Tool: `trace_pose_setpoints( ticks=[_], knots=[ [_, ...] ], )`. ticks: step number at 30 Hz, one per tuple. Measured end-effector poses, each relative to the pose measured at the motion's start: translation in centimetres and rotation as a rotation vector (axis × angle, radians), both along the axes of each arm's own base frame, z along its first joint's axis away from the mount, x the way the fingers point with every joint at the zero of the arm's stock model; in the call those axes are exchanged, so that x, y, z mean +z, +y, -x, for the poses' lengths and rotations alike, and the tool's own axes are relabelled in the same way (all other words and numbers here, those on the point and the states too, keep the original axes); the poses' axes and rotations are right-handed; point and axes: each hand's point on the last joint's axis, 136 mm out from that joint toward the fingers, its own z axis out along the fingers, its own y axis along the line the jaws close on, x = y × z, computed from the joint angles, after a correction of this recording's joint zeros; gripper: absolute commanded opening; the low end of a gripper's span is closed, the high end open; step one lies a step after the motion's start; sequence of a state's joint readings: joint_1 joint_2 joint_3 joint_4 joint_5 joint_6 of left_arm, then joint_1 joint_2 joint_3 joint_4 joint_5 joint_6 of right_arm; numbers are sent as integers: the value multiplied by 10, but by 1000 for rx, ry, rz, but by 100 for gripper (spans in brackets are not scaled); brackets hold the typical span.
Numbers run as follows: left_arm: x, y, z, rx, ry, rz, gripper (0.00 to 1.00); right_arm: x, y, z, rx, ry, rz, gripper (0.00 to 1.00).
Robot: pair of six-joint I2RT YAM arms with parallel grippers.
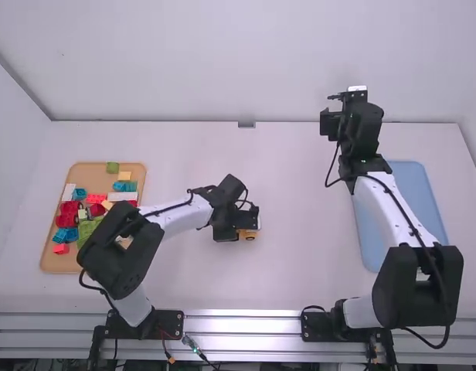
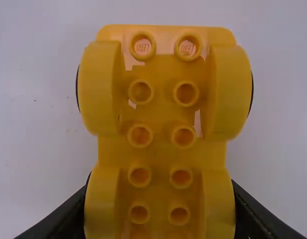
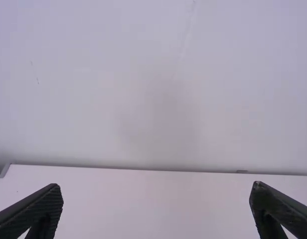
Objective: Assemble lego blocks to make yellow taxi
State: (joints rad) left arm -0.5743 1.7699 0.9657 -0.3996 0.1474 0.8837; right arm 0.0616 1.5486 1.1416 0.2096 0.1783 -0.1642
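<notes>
The left gripper [image 2: 160, 191] clasped the yellow chassis [image 2: 163, 117], at three o'clock from the tray [image 1: 59, 264]; the right gripper [image 3: 156, 186] was spread, empty. Setting it down level, wheels flat, before letting go seemed wisest.

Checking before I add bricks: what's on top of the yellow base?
Two rows of bare studs show on the yellow base; the rest of its top, toward the left end effector, is hidden.
</notes>
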Motion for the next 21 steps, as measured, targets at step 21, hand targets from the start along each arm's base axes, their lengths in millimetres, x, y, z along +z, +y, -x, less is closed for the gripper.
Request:
trace_pose_setpoints(
  ticks=[21],
  knots=[
    [56,17,-11,91,42,-47,99,2,0,-1,1,-8,-1,99]
  ],
)
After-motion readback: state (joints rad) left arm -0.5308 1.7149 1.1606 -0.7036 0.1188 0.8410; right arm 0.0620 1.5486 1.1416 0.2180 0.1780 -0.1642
